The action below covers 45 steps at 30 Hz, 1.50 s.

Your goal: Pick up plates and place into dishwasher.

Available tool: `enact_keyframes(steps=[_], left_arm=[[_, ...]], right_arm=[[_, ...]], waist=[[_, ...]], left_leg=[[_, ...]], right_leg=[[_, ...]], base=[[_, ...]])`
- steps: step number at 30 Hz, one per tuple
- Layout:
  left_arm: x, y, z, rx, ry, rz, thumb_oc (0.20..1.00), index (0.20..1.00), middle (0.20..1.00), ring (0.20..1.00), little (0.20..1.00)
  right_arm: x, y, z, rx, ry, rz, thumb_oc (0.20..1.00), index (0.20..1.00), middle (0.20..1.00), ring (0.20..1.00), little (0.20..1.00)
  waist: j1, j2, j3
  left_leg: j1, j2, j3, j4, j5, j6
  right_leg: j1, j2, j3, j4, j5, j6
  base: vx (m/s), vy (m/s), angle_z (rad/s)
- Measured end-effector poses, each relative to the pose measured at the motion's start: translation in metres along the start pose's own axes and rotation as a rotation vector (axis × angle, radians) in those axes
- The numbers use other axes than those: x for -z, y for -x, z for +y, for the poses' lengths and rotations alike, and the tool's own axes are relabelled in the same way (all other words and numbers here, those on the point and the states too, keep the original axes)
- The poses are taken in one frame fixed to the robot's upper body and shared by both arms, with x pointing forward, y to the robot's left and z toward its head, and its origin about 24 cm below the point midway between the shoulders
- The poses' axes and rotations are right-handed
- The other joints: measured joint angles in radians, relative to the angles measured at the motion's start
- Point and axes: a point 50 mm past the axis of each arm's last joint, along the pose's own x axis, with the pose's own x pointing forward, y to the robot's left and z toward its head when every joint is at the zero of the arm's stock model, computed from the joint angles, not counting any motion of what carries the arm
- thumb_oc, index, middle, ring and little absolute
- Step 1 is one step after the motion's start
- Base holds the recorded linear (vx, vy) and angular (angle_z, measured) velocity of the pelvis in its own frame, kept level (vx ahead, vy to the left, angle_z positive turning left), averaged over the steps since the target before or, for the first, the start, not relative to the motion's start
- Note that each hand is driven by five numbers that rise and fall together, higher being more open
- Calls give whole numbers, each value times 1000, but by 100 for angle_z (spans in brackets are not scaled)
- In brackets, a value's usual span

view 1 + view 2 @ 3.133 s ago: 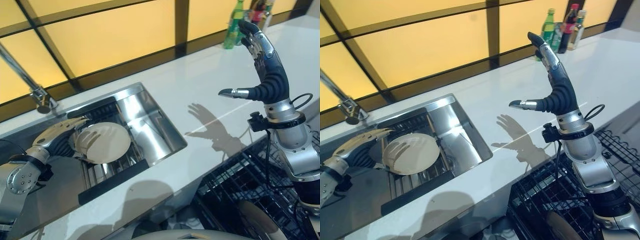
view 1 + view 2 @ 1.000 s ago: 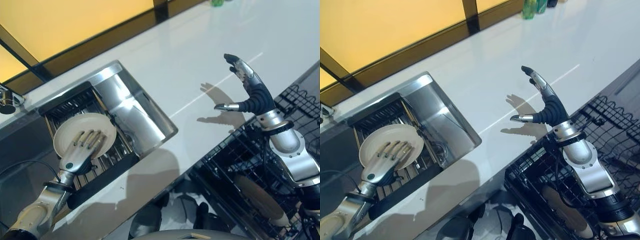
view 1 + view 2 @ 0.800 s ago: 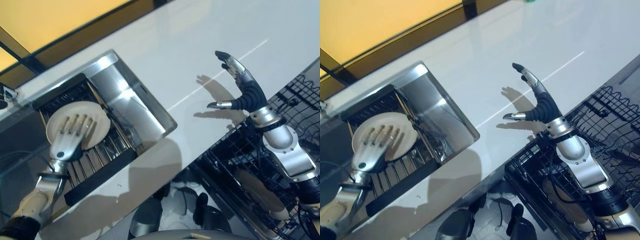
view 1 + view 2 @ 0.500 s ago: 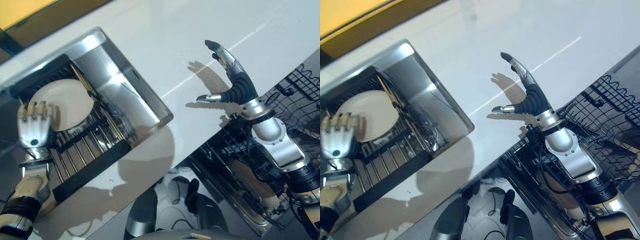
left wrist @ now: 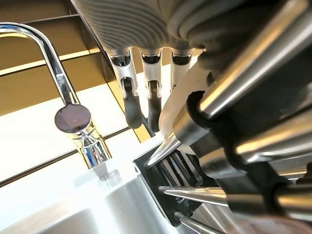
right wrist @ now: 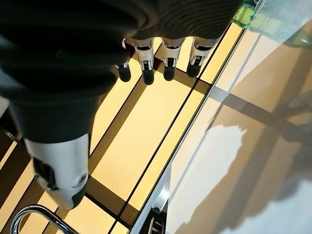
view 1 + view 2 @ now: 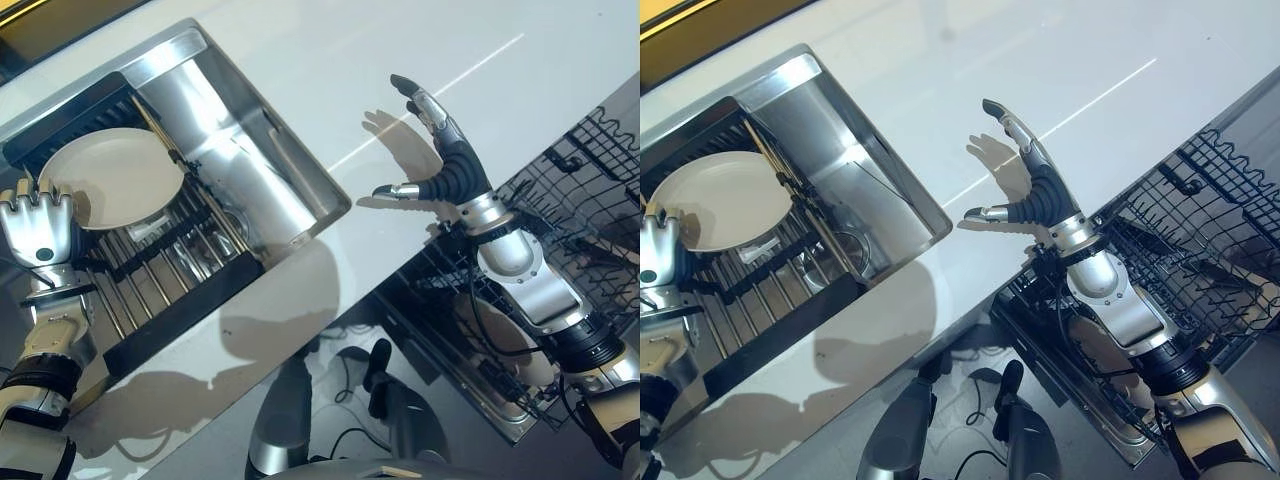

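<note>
Spanning the scene is a glossy white countertop [image 7: 300, 90] with a steel sink [image 7: 240, 170] sunk at its left end and a black wire dishwasher rack [image 7: 1200, 270] below its right edge. Inside the sink, a round cream plate [image 7: 110, 180] leans on a ribbed metal rack [image 7: 170, 270]. At the plate's left rim, the left hand [image 7: 38, 228] curls its fingers over the edge. Raised over the countertop's right edge, the right hand [image 7: 1025, 190] is spread and holds nothing.

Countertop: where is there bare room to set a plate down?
The white countertop is bare between the sink and the raised right hand, and beyond it. The sink is crowded: plate on the rack, left hand at its edge.
</note>
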Motion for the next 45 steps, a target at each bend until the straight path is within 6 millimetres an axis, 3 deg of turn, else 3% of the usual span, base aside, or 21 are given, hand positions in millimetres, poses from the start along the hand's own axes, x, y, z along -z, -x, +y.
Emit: enact_keyframes(steps=[12, 20, 29, 33, 38, 42, 45], left_arm=[[-5, 1, 6, -65, 62, -31, 200, 200, 200, 200, 200], [3, -8, 29, -195, 146, -30, 200, 200, 200, 200, 200], [22, 10, 48, -271, 171, -101, 200, 200, 200, 200, 200], [18, 15, 66, -336, 198, -260, 200, 200, 200, 200, 200], [4, 13, 91, -373, 298, -423, 200, 200, 200, 200, 200], [4, 16, 93, -290, 302, -523, 200, 200, 200, 200, 200], [1, 30, 88, -185, 314, -599, 200, 200, 200, 200, 200]], right_arm=[[-4, -4, -2, 4, 7, -29, 1000, 1000, 1000, 1000, 1000], [-5, -4, -3, 25, 3, -30, 1000, 1000, 1000, 1000, 1000], [-14, 16, -28, 162, 18, -38, 1000, 1000, 1000, 1000, 1000], [-13, 21, -37, 195, 31, -27, 1000, 1000, 1000, 1000, 1000], [-11, 35, -45, 224, 12, 8, 1000, 1000, 1000, 1000, 1000], [-9, 43, -43, 200, -3, 39, 1000, 1000, 1000, 1000, 1000], [-5, 51, -45, 174, -1, 78, 1000, 1000, 1000, 1000, 1000]], waist=[[10, -7, 2], [29, -52, 24], [54, -70, 22], [81, -66, 21], [100, -29, -33], [106, 31, -103], [103, 79, -145]], left_leg=[[19, -9, -1, -26, 15, -8], [73, -7, -6, -67, 24, -19], [169, -12, -32, -133, 25, -16], [213, -17, -39, -154, 25, -16], [248, -27, -59, -165, 19, -6], [257, -38, -82, -165, 17, 0], [271, -38, -85, -166, 17, 0]], right_leg=[[32, -3, -3, -45, 37, -16], [93, -8, -22, -88, 40, -17], [208, -10, -56, -171, 40, -14], [257, -15, -66, -190, 31, -6], [292, -33, -89, -175, 7, 8], [310, -39, -103, -175, 0, 13], [325, -39, -105, -175, -5, 15]], base=[[3, -5, 1], [62, -38, 4], [102, -59, 8], [103, -10, 10], [87, 29, 17], [82, 62, 12], [83, 32, 6]])
